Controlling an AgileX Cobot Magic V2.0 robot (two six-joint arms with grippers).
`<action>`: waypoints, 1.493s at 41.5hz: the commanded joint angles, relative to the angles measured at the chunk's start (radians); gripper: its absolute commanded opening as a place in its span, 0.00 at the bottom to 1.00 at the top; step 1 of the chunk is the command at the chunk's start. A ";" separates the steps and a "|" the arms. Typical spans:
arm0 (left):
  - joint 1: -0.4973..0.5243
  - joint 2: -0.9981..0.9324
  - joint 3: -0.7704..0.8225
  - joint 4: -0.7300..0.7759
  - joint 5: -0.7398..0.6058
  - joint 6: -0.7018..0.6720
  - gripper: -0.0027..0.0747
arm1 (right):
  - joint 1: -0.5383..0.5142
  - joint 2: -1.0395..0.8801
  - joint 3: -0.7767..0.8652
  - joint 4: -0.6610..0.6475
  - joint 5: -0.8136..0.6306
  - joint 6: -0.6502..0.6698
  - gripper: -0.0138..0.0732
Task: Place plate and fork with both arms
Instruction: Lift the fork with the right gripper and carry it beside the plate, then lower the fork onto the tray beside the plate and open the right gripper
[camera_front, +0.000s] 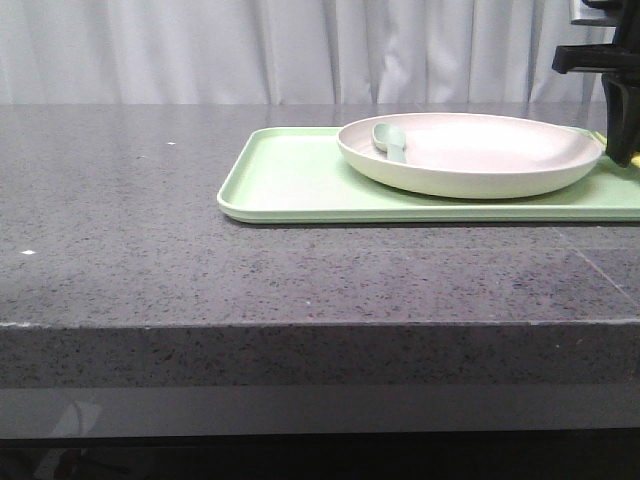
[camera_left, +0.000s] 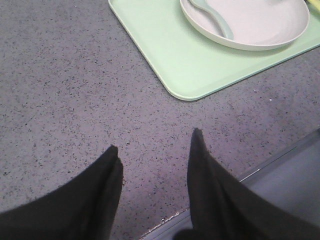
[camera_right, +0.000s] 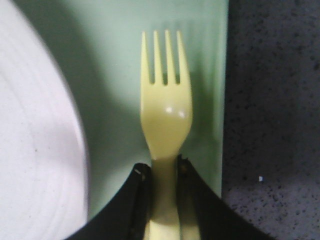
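From the front, the plate (camera_front: 470, 152) sits on the light-green tray (camera_front: 290, 180), toward its right half, on the speckled grey tabletop (camera_front: 150, 250). A small grey-green spoon (camera_front: 391, 141) lies inside the plate against its left rim. My right pincer (camera_front: 620, 150) hangs at the far right edge of the picture, low over the tray just beside the plate's right rim; a sliver of yellow shows there, but its grip cannot be read from this angle. My left arm is out of sight here.

In the left wrist view, my left pincer (camera_left: 155, 145) is released, its two dark fingers (camera_left: 112, 165) spread wide with bare tabletop between them. It holds nothing. The tray corner (camera_left: 192, 92) lies near, and the plate (camera_left: 260, 25) with the spoon (camera_left: 215, 17) is further off.

In the right wrist view, my right pincer (camera_right: 165, 165) is clenched on the handle of the pale-yellow fork (camera_right: 165, 115). The fork's tines point away over the tray's strip (camera_right: 200, 75) between the plate (camera_right: 35, 140) and the tabletop (camera_right: 275, 100). Whether the fork rests on the tray or is just above it, I cannot tell.

I judge the fork placement to be the step in hand, with the plate already down. Next I would need the fork settled flat beside the plate, then part the right fingers and rise straight up without dragging it.
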 joint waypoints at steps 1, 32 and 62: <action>0.001 -0.008 -0.025 -0.023 -0.063 0.000 0.44 | -0.004 -0.048 -0.024 0.010 0.064 -0.015 0.25; 0.001 -0.008 -0.025 -0.023 -0.063 0.000 0.44 | -0.004 -0.040 -0.026 0.010 0.060 -0.019 0.54; 0.001 -0.008 -0.025 -0.023 -0.063 0.000 0.44 | 0.028 -0.161 -0.020 0.011 0.103 -0.019 0.58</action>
